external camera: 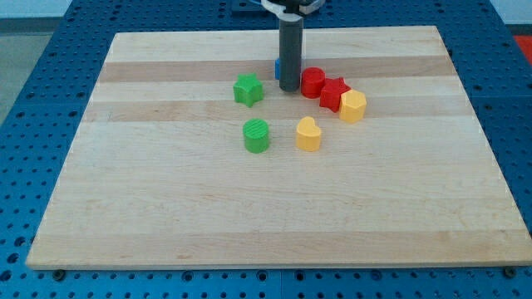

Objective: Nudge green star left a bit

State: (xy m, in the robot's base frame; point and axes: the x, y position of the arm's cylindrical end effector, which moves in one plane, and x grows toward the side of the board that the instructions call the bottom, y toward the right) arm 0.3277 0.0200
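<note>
The green star (248, 90) lies on the wooden board (166, 191), a little above the middle. My tip (288, 88) stands just to the star's right, with a small gap between them. A blue block (278, 68) is mostly hidden behind the rod. A red cylinder (312, 82) touches the rod's right side.
A red star (333, 94) and a yellow hexagon-like block (352, 106) sit right of the red cylinder. A green cylinder (256, 136) and a yellow heart-like block (308, 134) lie below the green star. Blue pegboard surrounds the board.
</note>
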